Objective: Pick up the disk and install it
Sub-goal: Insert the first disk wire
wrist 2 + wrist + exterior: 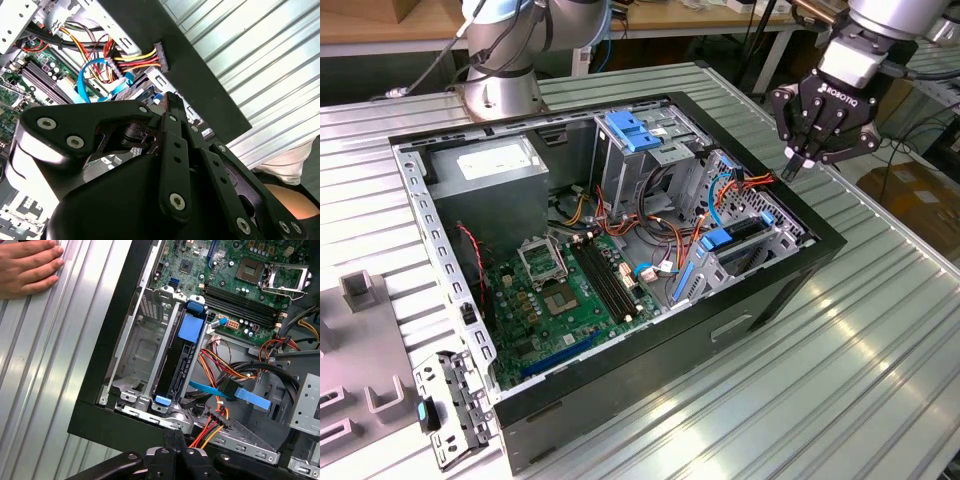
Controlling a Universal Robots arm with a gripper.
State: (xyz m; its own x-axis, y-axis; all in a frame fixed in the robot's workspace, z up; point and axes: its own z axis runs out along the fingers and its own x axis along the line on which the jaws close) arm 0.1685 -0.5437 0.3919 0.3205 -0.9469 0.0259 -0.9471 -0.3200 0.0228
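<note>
The gripper (792, 168) hung above the rim of the open computer case (620, 372), at the exterior view's right; its fingers were pressed together at the tips, clenched on nothing, and in the second wrist view the fingertips (170, 102) met just over the case's black wall. Below it, apart from the fingers, the disk (181, 367) stood on edge in a slot of the grey metal cage (145, 340) inside the case, close to that wall; its blue plastic tab faced the green circuit board (235, 300), and the bay next to it on the wall side held no drive. A flat blue cable (235, 392) and a bunch of red, yellow and orange wires (215, 427) lay just beside the disk's other end; whether any plug sat in the disk could not be told. Farther into the case, a grey box with a white sticker (490, 170) sat at the far corner on the exterior view's left. The case rested on a ribbed metal table (860, 380); in the first wrist view a person's hand (27, 265) lay flat on that table, well apart from the case.
</note>
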